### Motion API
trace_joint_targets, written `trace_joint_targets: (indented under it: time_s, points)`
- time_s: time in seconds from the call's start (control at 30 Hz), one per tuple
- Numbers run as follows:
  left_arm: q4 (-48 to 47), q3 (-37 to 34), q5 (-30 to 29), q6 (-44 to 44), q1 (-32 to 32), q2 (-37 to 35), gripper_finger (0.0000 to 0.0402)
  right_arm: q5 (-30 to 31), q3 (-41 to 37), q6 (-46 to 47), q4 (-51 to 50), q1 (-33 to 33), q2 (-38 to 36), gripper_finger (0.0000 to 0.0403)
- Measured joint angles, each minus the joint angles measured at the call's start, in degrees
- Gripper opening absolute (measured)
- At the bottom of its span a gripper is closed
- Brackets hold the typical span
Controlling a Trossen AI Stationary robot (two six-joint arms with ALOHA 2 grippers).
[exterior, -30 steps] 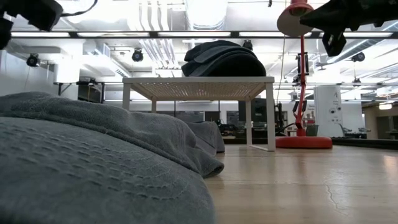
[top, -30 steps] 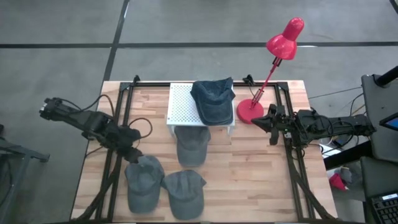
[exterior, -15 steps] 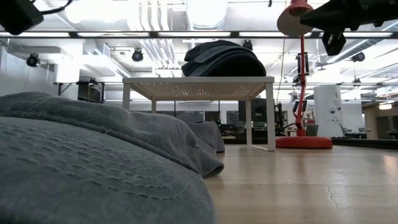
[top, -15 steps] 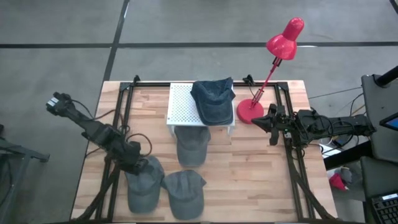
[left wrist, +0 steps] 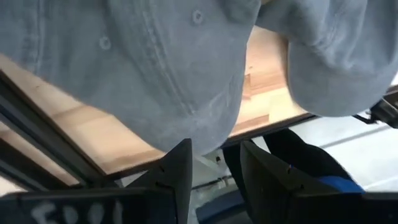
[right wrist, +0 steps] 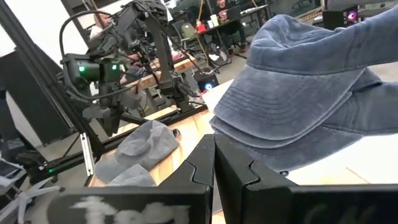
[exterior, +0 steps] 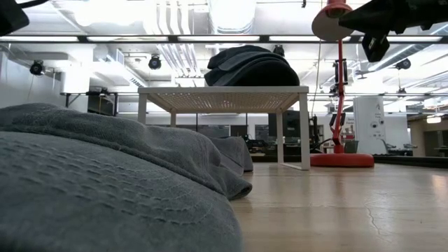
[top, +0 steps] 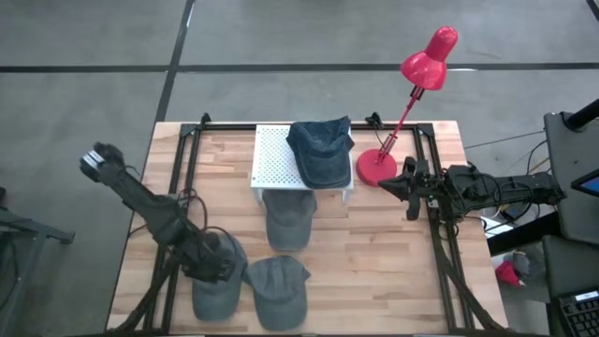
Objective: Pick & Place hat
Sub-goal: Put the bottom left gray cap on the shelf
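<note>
left gripper (top: 213, 267) now lowered to above the near-left grey hat (top: 217, 278), fingers (left wrist: 177, 171) part open, nothing held yet. probably about to grasp. right gripper (top: 404, 190) idle, fingers shut, empty.

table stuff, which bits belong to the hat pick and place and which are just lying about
Job:
- three grey fabric caps on the wood: near-left, near-middle, by the rack
- dark blue denim caps stacked on the white perforated rack
- left gripper, open over the near-left cap

Lying about:
- red desk lamp
- right gripper, shut, waiting beside the lamp
</note>
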Motion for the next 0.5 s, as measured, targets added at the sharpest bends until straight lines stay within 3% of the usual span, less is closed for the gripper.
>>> trace_joint_targets:
  time_s: [0.5]
  points:
    - [0.4, 1.0, 1.1, 9.8, -0.3, 4.5, 0.0128, 0.0, 0.0, -1.6, 0.0, 0.0, 0.0, 0.0009]
